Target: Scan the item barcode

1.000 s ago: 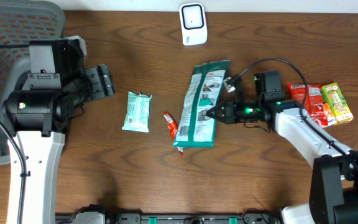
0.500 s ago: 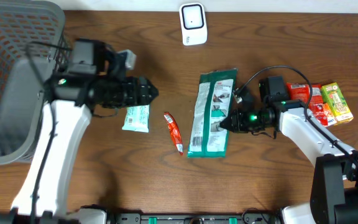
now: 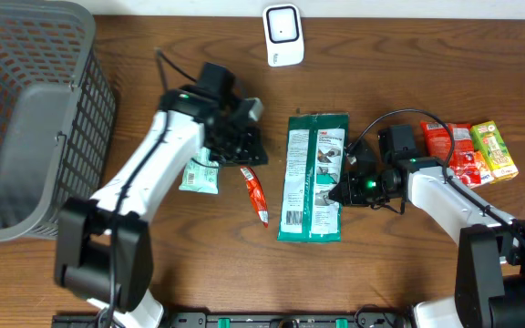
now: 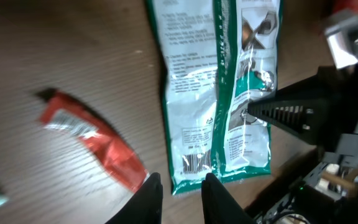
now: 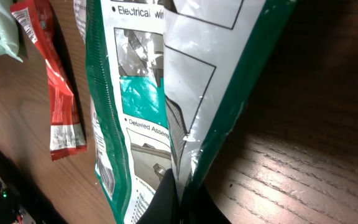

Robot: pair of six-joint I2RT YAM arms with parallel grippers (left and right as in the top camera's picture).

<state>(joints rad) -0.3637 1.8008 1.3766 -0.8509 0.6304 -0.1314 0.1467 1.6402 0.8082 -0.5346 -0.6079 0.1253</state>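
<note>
From above I see the green and white bag (image 3: 311,178) lying flat near the middle of the table (image 3: 208,269). The white scanner (image 3: 283,35) sits at the far edge. My right gripper (image 3: 339,191) is at the bag's right side. Its own camera shows me the jaws pinched tight on the bag's edge. My left gripper (image 4: 180,185) hangs near the red packet (image 4: 95,146), just beside the bag. Its camera shows the jaws a narrow gap apart, holding nothing. It also shows a small barcode (image 4: 192,163) on the bag.
</note>
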